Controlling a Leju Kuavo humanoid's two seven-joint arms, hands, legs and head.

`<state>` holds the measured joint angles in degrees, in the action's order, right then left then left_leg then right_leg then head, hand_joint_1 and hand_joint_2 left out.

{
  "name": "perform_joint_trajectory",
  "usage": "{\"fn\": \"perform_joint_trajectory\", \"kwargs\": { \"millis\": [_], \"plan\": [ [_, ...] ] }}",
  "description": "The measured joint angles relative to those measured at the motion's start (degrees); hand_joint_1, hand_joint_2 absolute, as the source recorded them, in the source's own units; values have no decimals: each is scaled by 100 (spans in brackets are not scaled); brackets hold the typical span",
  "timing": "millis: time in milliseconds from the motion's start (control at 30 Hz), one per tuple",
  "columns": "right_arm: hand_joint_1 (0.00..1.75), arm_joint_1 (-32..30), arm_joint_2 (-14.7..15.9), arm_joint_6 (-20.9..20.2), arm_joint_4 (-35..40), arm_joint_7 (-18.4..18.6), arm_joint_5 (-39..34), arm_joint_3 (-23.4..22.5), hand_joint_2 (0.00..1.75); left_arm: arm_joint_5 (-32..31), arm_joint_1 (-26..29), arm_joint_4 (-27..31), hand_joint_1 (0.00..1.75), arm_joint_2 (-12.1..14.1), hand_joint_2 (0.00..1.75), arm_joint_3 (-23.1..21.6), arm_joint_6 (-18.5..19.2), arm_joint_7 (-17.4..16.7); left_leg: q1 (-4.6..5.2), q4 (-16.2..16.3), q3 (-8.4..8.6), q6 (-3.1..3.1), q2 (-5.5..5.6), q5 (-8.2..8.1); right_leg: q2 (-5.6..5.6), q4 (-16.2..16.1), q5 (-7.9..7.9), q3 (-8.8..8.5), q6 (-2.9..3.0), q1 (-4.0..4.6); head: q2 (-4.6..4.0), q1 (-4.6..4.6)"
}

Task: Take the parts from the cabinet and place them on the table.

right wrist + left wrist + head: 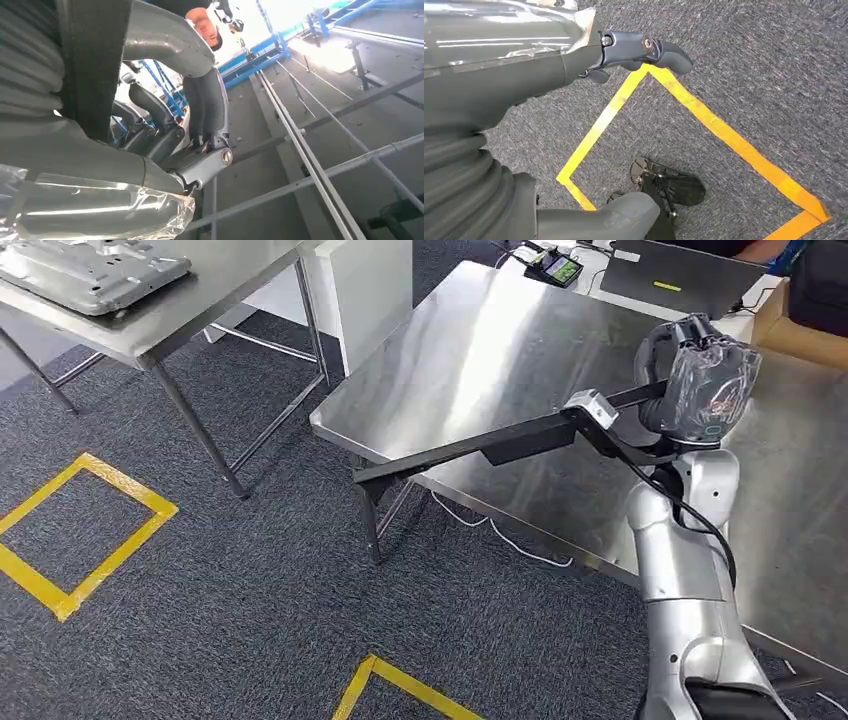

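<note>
The right hand (700, 375), wrapped in clear plastic, is lifted up over the shiny steel table (480, 360). It holds a long black metal part (480, 445). The fingers (205, 107) are closed around one end of the part. The part sticks out from the hand toward the left, over the near edge of the table. The far tip hangs in the air above the dark carpet floor (250, 590). The part is tilted, with the held end higher than the free end. A small grey camera (592, 408) sits on a bracket close to the hand.

The left hand (639, 52) hangs down over the carpet. Its fingers are loosely curled and hold nothing. A thick yellow tape line (724, 135) runs on the floor under it.

More yellow tape squares (80, 530) mark the floor to the left. A second steel table (150, 315) stands at the far left with a flat grey metal sheet part (90, 270) lying on it. At the back of the big table there is a laptop (685, 275) and a small device with a green screen (560, 268).
</note>
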<state>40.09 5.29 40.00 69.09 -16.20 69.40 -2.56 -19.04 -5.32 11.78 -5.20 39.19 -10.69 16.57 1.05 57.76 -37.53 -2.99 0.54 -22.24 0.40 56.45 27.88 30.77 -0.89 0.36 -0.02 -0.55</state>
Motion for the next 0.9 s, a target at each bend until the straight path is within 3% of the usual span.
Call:
{"fn": "perform_joint_trajectory", "kwargs": {
  "millis": [67, 100, 133, 167, 200, 267, 300, 333, 367, 433, 467, 500, 567, 633, 667, 700, 733, 800, 833, 867, 900],
  "plan": [
    [175, 25, -4, 0, -42, -33, -62, 0, 175, 0, 1, 0, 0, 0, 175, 11, 2, 9, 1, 2, 0, -1, 0, 1, 0, 0, -3, -2, -5, 0, 0, 0],
    [175, 36, -9, 0, -61, -50, -108, 0, 175, 0, -3, 0, 0, 4, 175, 20, 2, 11, 37, 24, -7, -54, -7, -32, -1, -76, -28, -23, -54, -75, 0, 4],
    [175, 47, -11, 0, -70, -59, -160, 0, 175, 0, -6, 0, 0, 4, 175, 22, 2, 24, -12, -72, 47, -113, -13, -6, 12, -121, -37, -50, -98, -65, 2, 4],
    [175, 51, -11, 0, -74, -81, -192, -4, 175, 0, 0, 0, 0, -7, 175, 24, 2, 26, -100, -231, 160, -128, -57, 54, 6, -98, -23, -53, -91, -10, 0, -6],
    [175, 76, -15, 0, -88, -101, -206, -4, 175, 0, -2, 0, 0, -9, 175, 24, 2, 31, -98, -286, 213, -144, -73, 64, -4, 96, 62, 39, -75, -31, 0, -4],
    [175, 111, -22, 0, -125, -107, -214, -35, 175, 0, -17, 0, 0, -9, 175, 31, 2, 37, -122, -288, 235, -146, -132, 61, -5, 953, 397, 485, -19, -56, 0, -15],
    [175, 98, -22, 0, -151, -109, -214, -48, 175, 0, -19, 0, 0, -11, 175, 31, 2, 39, -122, -286, 235, -137, -159, 51, -5, 1406, 546, 758, -17, -82, 0, -13],
    [175, 79, -22, 0, -173, -107, -214, -52, 175, 0, -18, 0, 0, -11, 175, 31, 2, 42, -123, -283, 235, -121, -189, 42, -7, 1681, 593, 942, -49, -108, 0, -11],
    [175, 64, -22, 0, -192, -111, -212, -52, 175, 0, -17, 0, 0, -11, 175, 31, 2, 42, -129, -281, 243, -99, -232, 30, -13, 1640, 520, 966, -108, -141, 0, -11],
    [175, 61, -24, 0, -216, -120, -212, -52, 175, 0, -16, 0, 0, -17, 175, 33, 4, 42, -167, -237, 251, -30, -308, -10, -80, 873, 125, 649, -278, -221, 0, -9],
    [175, 63, -24, 0, -221, -125, -208, -55, 175, 0, -16, 0, 0, -17, 175, 33, 9, 41, -202, -173, 249, 29, -347, -52, -192, 338, -105, 385, -368, -251, 0, -13],
    [175, 64, -28, 0, -234, -125, -206, -55, 175, 0, -16, 7, 0, 17, 175, 37, 9, 42, -173, -96, 238, 112, -386, -111, -482, 79, -175, 282, -380, -243, 2, -26],
    [175, 68, -52, 0, -254, -125, -186, -70, 175, -11, -15, 4, 0, 17, 175, 61, 4, 48, -136, -20, 229, 199, -454, -178, -321, 136, -180, 267, -210, -215, 0, 11],
    [175, 56, -59, 0, -271, -142, -164, -107, 175, -15, -15, 2, 0, 17, 175, 83, 2, 44, -179, -5, 248, 203, -562, -181, -188, 159, -184, 302, -174, -209, 2, 15],
    [175, 54, -66, 0, -269, -144, -155, -120, 175, -15, -26, 2, 0, 15, 175, 85, 4, 44, -217, 29, 233, 240, -583, -226, -116, 156, -200, 287, -123, -219, 0, 15],
    [175, 50, -85, 0, -269, -144, -155, -135, 175, -15, -37, 2, 0, 15, 175, 87, 15, 42, -253, 173, 196, 262, -376, -359, -66, 152, -205, 281, -96, -219, 0, 24],
    [175, 55, -85, 0, -269, -144, -147, -142, 175, -18, -38, 2, 0, 15, 175, 87, 20, 42, -255, 506, 51, 267, -233, -556, -19, 153, -195, 272, -80, -213, 0, 22],
    [175, 47, -122, 0, -275, -144, -149, -146, 175, -22, -26, 2, 0, 15, 175, 94, 24, 42, -242, 1426, -413, 267, -117, -938, 117, 155, -188, 265, -67, -176, 0, 33],
    [175, 36, -138, 0, -282, -144, -149, -146, 175, -22, -26, 2, 0, 15, 175, 96, 39, 42, -233, 1778, -626, 247, -99, -1004, 195, 155, -182, 258, -56, -150, 0, 35],
    [175, 22, -140, 0, -284, -144, -149, -149, 175, -22, -26, 2, 0, 15, 175, 96, 50, 42, -214, 1857, -715, 212, -94, -942, 267, 155, -177, 243, -47, -126, 0, 31],
    [175, 12, -140, 0, -284, -149, -147, -149, 175, -22, -27, 2, 0, 13, 175, 96, 52, 42, -188, 1665, -676, 148, -68, -744, 344, 155, -167, 225, -33, -104, 0, 33]
  ]
}}
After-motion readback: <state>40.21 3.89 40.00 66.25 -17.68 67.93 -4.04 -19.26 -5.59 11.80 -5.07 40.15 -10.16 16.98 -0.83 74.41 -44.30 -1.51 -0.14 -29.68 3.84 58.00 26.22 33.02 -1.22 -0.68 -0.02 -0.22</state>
